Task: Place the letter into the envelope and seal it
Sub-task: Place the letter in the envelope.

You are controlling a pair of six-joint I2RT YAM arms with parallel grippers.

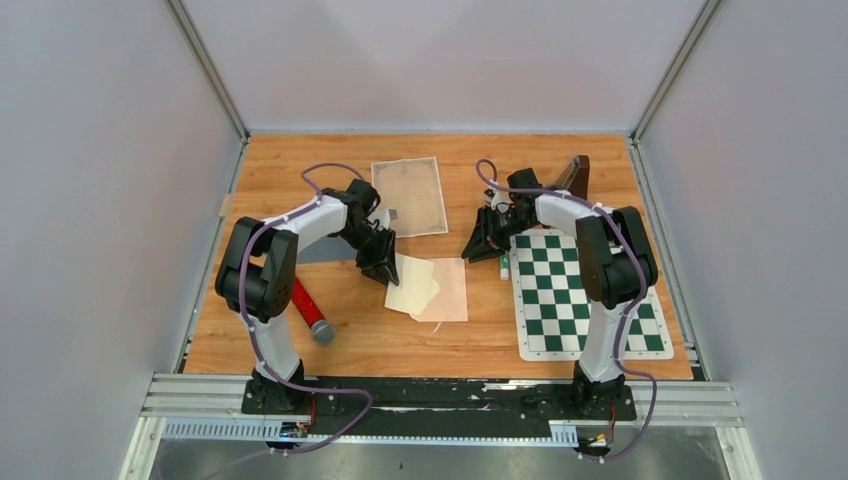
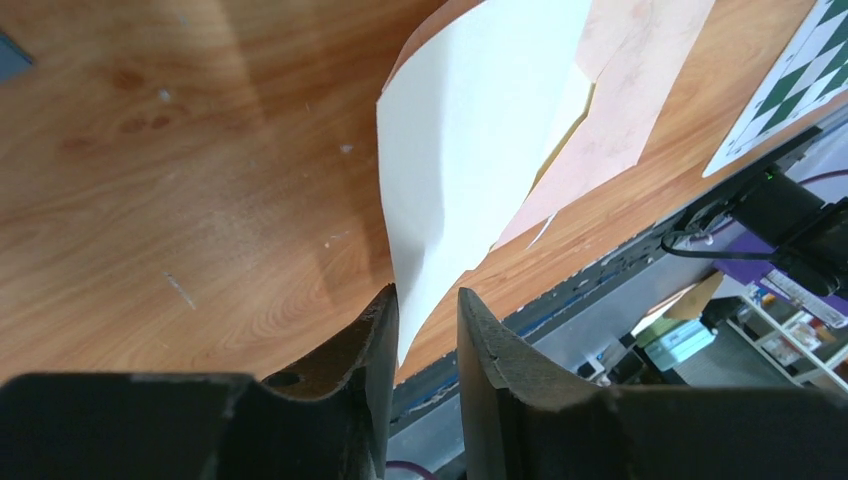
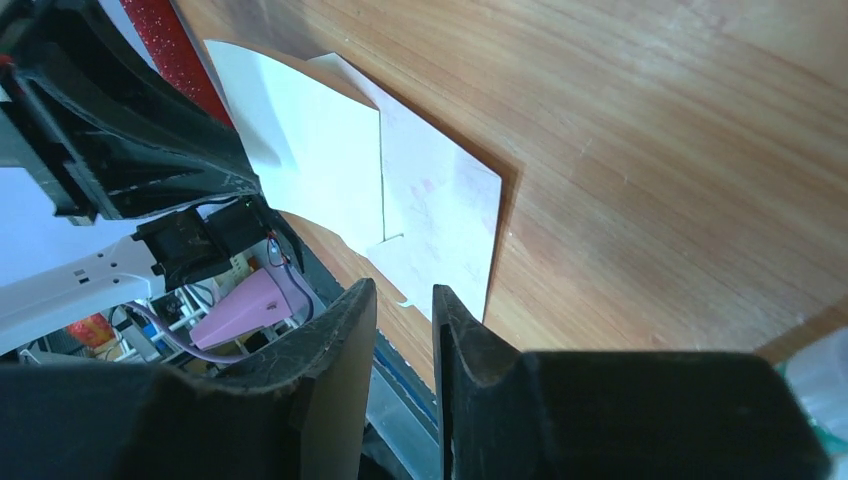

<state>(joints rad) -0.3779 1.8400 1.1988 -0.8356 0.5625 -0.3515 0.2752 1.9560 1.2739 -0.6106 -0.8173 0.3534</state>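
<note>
Fingers [image 2: 370, 350] of the left gripper [image 2: 428, 300] stand slightly apart. The near corner of the cream folded paper letter [image 2: 470, 150] rises into the gap and rests against one inner face. The grip does not look clamped, so treat the corner as loose.

From these fingers the letter runs straight ahead, toward the right arm. Its long axis runs roughly front to back, and its near end is lifted off the brown wooden desk [image 2: 180, 200]. Its far end overlaps the pale pink paper envelope [image 2: 620, 110], which lies flat just beyond it. Whether the far edge is already inside the envelope mouth cannot be told.

In the top view the letter sits skewed against the envelope's edges. The envelope's long axis appears to run front to back on the desk.

Fingers [image 3: 340, 340] of the right gripper [image 3: 402, 295] are also narrowly apart and hold nothing. They sit on the envelope's other side, close to its back corner and pointing at its edge.

The left arm is the nearer one to the letter. The next move probably requires squaring the letter to the envelope before pushing it in.
</note>
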